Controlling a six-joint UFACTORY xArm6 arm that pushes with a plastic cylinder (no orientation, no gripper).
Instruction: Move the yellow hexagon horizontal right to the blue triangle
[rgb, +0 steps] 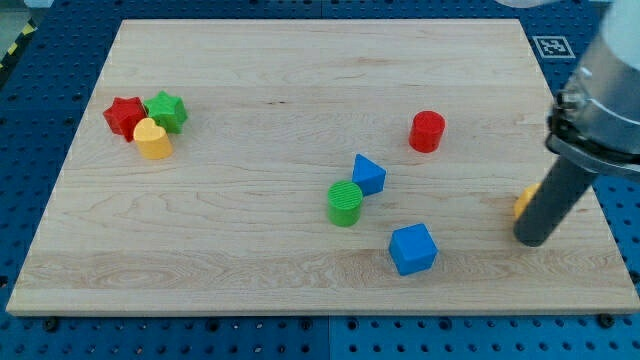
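Observation:
The yellow hexagon (524, 201) lies near the board's right edge, mostly hidden behind my rod; only its left part shows. My tip (531, 240) rests on the board just below and to the right of that visible part, touching or nearly touching it. The blue triangle (368, 174) lies near the board's middle, far to the left of the hexagon and slightly higher in the view. It touches the green cylinder (345, 203) at its lower left.
A blue cube (413, 249) sits below the triangle. A red cylinder (427, 131) stands above and to its right. At the view's left, a red star (124, 115), green star (166, 110) and yellow heart (152, 139) cluster together. The wooden board (250, 240) ends close right of my tip.

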